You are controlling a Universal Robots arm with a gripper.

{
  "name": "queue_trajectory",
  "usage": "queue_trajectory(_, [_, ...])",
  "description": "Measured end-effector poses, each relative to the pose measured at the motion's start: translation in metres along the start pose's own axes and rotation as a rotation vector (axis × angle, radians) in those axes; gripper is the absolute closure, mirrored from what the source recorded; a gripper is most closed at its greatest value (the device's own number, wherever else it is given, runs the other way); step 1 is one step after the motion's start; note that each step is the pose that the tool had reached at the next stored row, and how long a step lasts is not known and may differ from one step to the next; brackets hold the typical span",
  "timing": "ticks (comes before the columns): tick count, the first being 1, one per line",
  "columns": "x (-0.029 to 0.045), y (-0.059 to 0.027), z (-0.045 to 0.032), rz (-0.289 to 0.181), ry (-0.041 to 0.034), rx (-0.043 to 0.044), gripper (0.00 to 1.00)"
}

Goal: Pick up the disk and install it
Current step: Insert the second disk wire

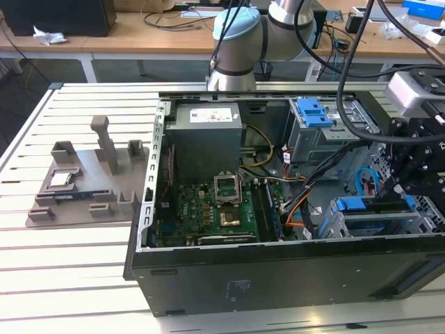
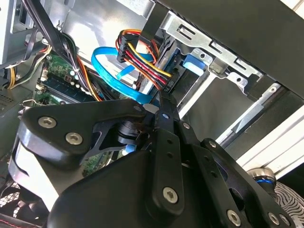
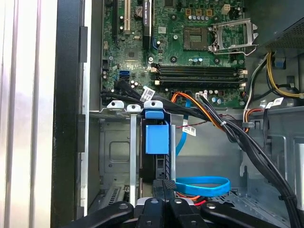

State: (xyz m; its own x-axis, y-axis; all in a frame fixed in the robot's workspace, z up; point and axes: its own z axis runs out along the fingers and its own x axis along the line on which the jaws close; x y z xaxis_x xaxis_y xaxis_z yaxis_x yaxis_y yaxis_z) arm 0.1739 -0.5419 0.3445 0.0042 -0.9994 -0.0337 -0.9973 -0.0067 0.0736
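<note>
Black gripper (image 3: pixel 164 187) jaws closed on nothing beside blue-framed disk (image 3: pixel 156 137), already sitting in the bay at the grey case's (image 1: pixel 278 271) 4 o'clock.

Cables (image 3: pixel 223 126) crowd bay beside disk (image 3: pixel 156 140); motherboard (image 1: pixel 208 212) area open.

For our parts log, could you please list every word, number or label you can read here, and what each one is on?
No text can be read with confidence.
White label on the power supply: print too small to read.
White cable tags: marks blurred, unreadable.
Motherboard markings: too small to read.
</note>
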Motion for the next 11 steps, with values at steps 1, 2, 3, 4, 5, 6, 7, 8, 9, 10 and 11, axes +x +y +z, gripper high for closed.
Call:
queue_trajectory(1, [-0.0006, 0.0, 0.0001, 0.0, 0.0003, 0.0001, 0.89])
queue_trajectory(2, [-0.001, 0.0, 0.0001, 0.0, 0.0004, 0.0001, 0.89])
queue_trajectory(3, [-0.0013, 0.0, 0.0003, 0.0, 0.0004, 0.0001, 0.89])
queue_trajectory(4, [-0.0016, 0.0, 0.0007, 0.0, 0.0002, 0.0, 0.89])
queue_trajectory(5, [-0.0017, 0.0, 0.0009, 0.0, 0.0004, 0.0, 0.89])
queue_trajectory(6, [-0.0017, -0.0001, 0.0011, 0.0, 0.0006, 0.0, 0.89])
queue_trajectory(7, [-0.0017, -0.0001, 0.0014, 0.0, 0.0006, 0.0001, 0.89])
queue_trajectory(8, [-0.0017, -0.0001, 0.0018, 0.0, 0.0007, 0.0001, 0.89])
queue_trajectory(9, [-0.0017, -0.0001, 0.0019, 0.0, 0.0006, 0.0, 0.89])
queue_trajectory(10, [-0.0017, -0.0001, 0.002, 0.0, 0.0005, 0.0, 0.89])
queue_trajectory(11, [-0.0017, -0.0001, 0.002, 0.0, 0.0005, 0.0, 0.89])
